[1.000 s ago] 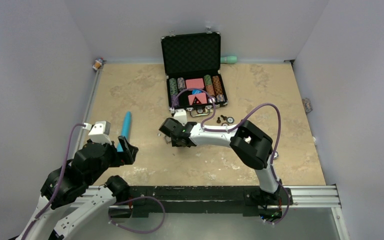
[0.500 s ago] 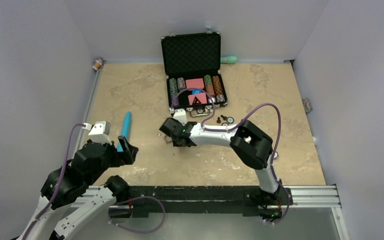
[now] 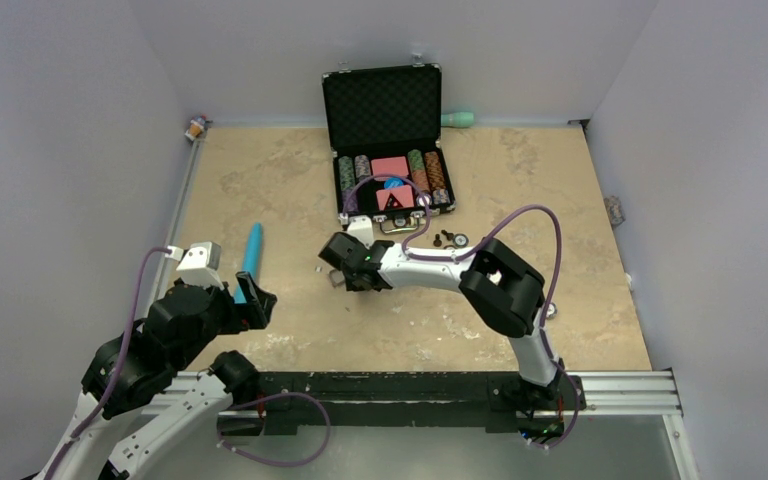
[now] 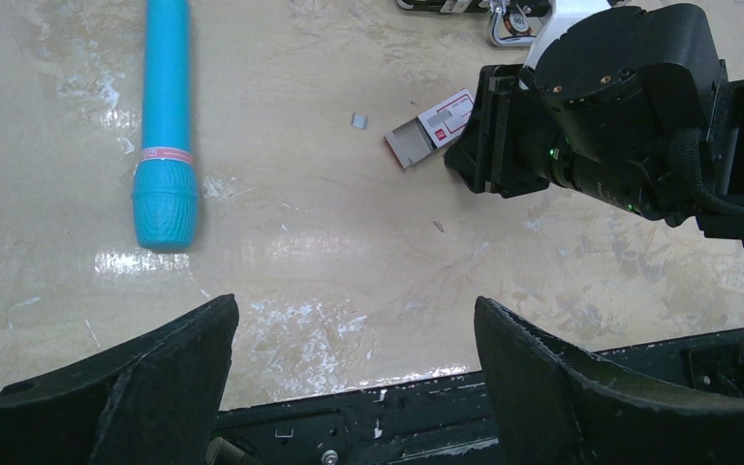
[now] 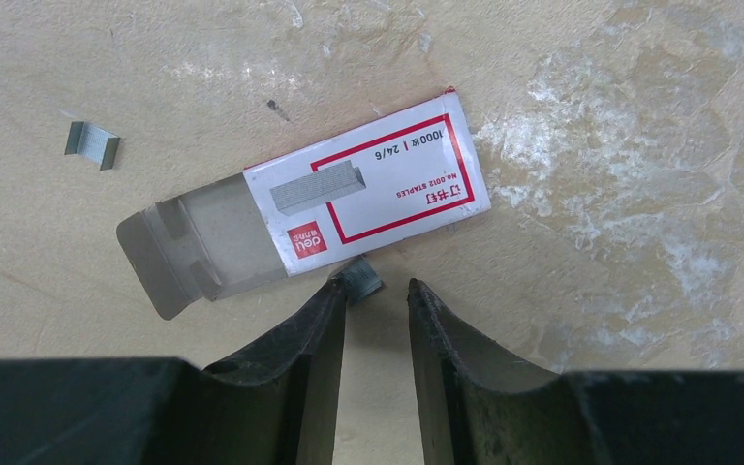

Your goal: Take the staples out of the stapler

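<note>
- Two arms over the tan table [image 3: 560,200], grey walls around. The left gripper [image 3: 256,296] idles near the left edge and the right gripper [image 3: 340,276] works mid-table.
- Left wrist: jaws spread wide and empty, probably parked clear. No stapler can be made out.
- Right wrist: fingers narrowly parted, gripping nothing, a staple strip [image 5: 360,279] at one tip, just beside the open staple box [image 5: 378,184], seemingly lined up for a pinch.

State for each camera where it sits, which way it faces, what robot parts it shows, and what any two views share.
Top external: above and behind, looking down at table, left arm and right arm.
Left wrist: low, facing forward-down past open left pincer at the right arm.
Right wrist: straight down, right pincer at bottom edge.
Shared: both wrist views show the staple box.
</note>
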